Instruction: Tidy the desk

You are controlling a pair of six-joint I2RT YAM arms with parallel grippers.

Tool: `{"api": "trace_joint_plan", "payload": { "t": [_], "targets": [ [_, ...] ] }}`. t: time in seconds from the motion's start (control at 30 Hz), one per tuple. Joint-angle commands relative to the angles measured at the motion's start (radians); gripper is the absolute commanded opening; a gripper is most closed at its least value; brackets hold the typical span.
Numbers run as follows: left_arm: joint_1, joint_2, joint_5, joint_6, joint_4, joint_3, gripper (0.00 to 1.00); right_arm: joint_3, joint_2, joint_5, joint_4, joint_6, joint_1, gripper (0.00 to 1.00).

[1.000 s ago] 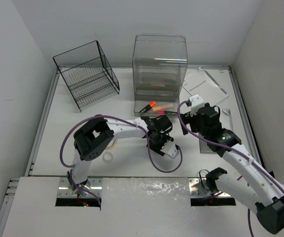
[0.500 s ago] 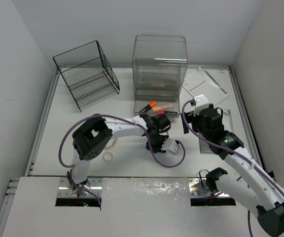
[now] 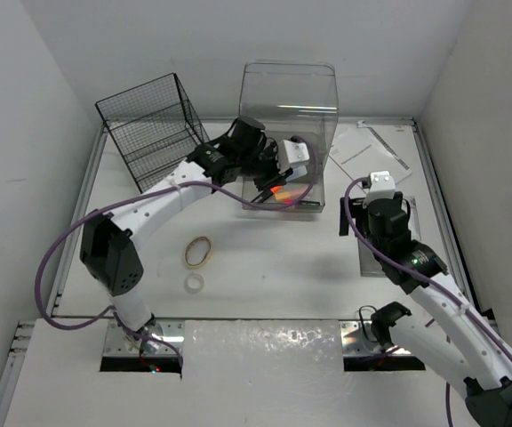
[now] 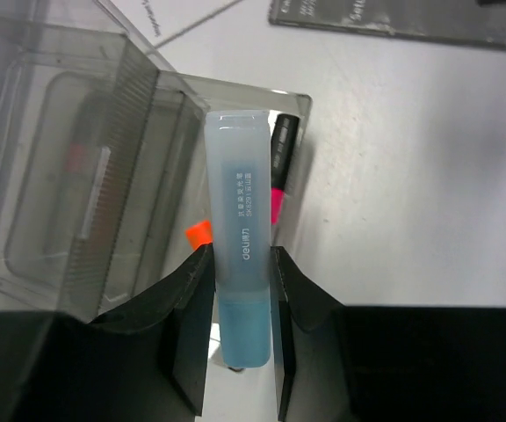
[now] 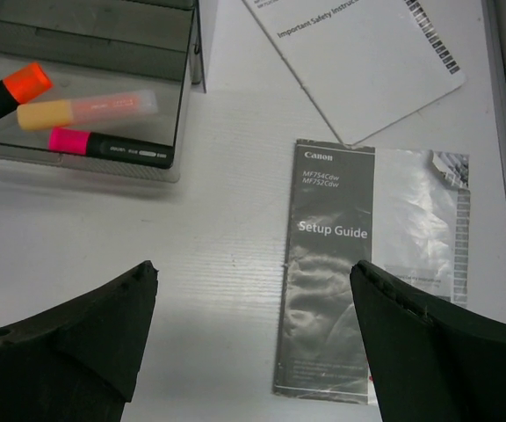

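Being carried, clamped in left gripper (image 4: 240, 264): blue highlighter (image 4: 238, 176), moved from frame centre to clear organizer (image 3: 287, 98) | right gripper (image 5: 253, 299) wide | drop-in pending

desk (image 3: 265, 276) | wire basket (image 3: 154, 133) back-left | clear bin (image 3: 287, 116) back-centre | tan ring (image 3: 198, 252), white ring (image 3: 194, 283) front-left | booklet (image 5: 341, 281), sheet (image 5: 358, 61) right

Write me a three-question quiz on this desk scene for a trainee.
1. True or false: the right hand is open and holds nothing.
2. What does the left hand grip? A) a blue highlighter B) a stapler C) scissors
3. Fill in: the grey booklet lying on the desk reads "Setup ____".
Key: 1 true; 2 A; 3 Guide.
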Motion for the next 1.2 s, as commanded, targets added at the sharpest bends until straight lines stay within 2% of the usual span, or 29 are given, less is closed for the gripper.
{"api": "trace_joint_plan", "payload": {
  "t": [0.0,0.1,0.17,0.3,0.4,0.43,0.47,0.53,0.67,0.7,0.77,0.87,0.9,0.97,1.1,1.13,1.17],
  "targets": [
    [0.031,0.097,-0.073,-0.06,0.049,0.058,0.0,0.018,0.006,-0.036,-0.008,0.02,-0.003,0.87],
    [0.052,0.186,-0.189,-0.06,0.083,0.109,0.0,0.013,-0.011,-0.041,-0.033,0.017,-0.002,0.87],
    [0.06,0.206,-0.284,-0.058,0.136,0.097,0.0,0.007,-0.034,-0.04,-0.035,0.013,-0.003,0.87],
    [0.063,0.232,-0.375,-0.05,0.227,0.041,0.02,-0.007,-0.057,-0.067,-0.024,0.005,-0.002,0.87],
    [0.065,0.25,-0.411,-0.052,0.25,0.05,0.17,-0.002,-0.037,-0.16,-0.013,-0.007,-0.003,0.88],
    [0.063,0.255,-0.414,-0.05,0.25,0.05,0.28,0.001,-0.03,-0.217,-0.005,-0.006,-0.002,0.88],
    [0.065,0.257,-0.417,-0.049,0.25,0.05,0.35,-0.001,-0.024,-0.242,0.002,-0.006,-0.002,0.88],
    [0.065,0.258,-0.444,-0.047,0.25,0.047,0.43,-0.007,-0.008,-0.271,0.024,-0.004,-0.003,0.88],
    [0.063,0.238,-0.467,-0.034,0.274,0.014,0.54,-0.005,0.019,-0.277,0.024,-0.003,-0.003,0.84],
    [0.063,0.226,-0.466,-0.032,0.273,0.004,0.58,-0.002,0.029,-0.279,0.024,-0.004,-0.002,0.82],
    [0.063,0.208,-0.457,-0.043,0.262,0.0,0.59,-0.002,0.035,-0.294,0.028,-0.001,-0.003,0.76],
    [0.071,0.117,-0.432,-0.09,0.227,-0.006,0.59,-0.016,0.041,-0.358,0.064,-0.001,-0.002,0.45],
    [0.079,0.093,-0.426,-0.107,0.207,-0.011,0.59,-0.02,0.056,-0.38,0.093,0.008,-0.003,0.19],
    [0.121,-0.002,-0.327,-0.162,0.189,-0.045,0.59,-0.031,0.087,-0.452,0.122,0.014,0.0,0.0],
    [0.252,-0.165,-0.152,-0.247,0.196,-0.189,0.61,-0.073,0.24,-0.497,0.244,0.051,0.032,0.0],
    [0.269,-0.199,-0.147,-0.242,0.201,-0.228,0.62,-0.077,0.271,-0.494,0.272,0.052,0.061,0.0],
    [0.281,-0.266,-0.148,-0.236,0.231,-0.332,0.62,-0.079,0.304,-0.478,0.322,0.045,0.081,0.0]
  ]
}}
